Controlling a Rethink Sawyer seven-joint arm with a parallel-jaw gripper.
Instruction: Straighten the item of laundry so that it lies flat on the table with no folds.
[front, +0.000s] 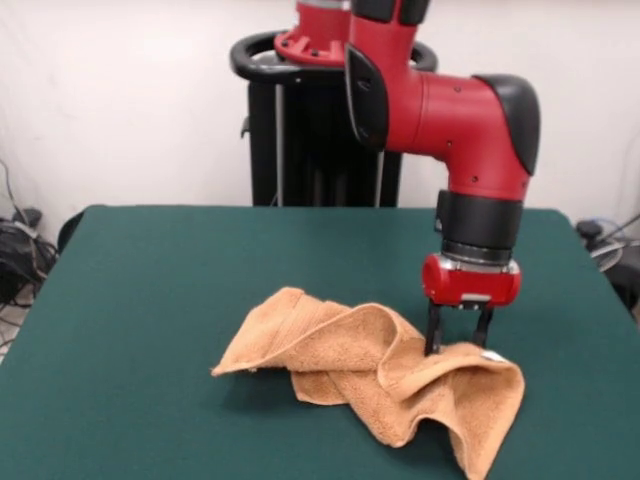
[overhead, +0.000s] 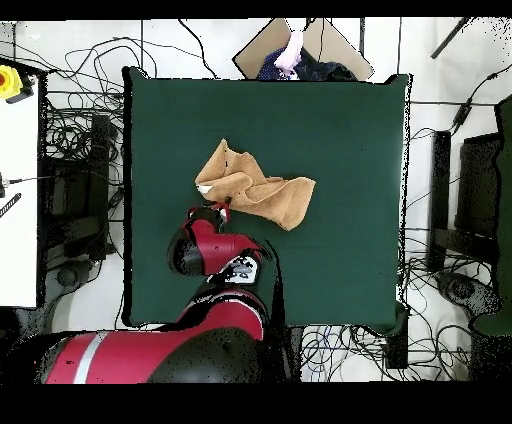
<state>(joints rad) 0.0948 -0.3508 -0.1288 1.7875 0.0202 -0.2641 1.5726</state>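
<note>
gripper (front: 458, 343) stood at the towel's (front: 380, 375) raised corner beside the white tag (front: 491, 356), jaws fully open astride the fold; they were not pinching cloth. towel lay crumpled mid-table (front: 150, 290), ridged and doubled over. risk: a thin pinch slipping free, or dragging the whole bunch without opening folds.

The towel (front: 380, 375) lies crumpled on the counter (front: 150, 300), toward the near side in the front view and right of centre. The end effector (front: 458, 335) stands directly over the towel's far right edge, its tips down at the cloth. The pedestal (front: 320, 130) stands behind the counter's far edge.
</note>
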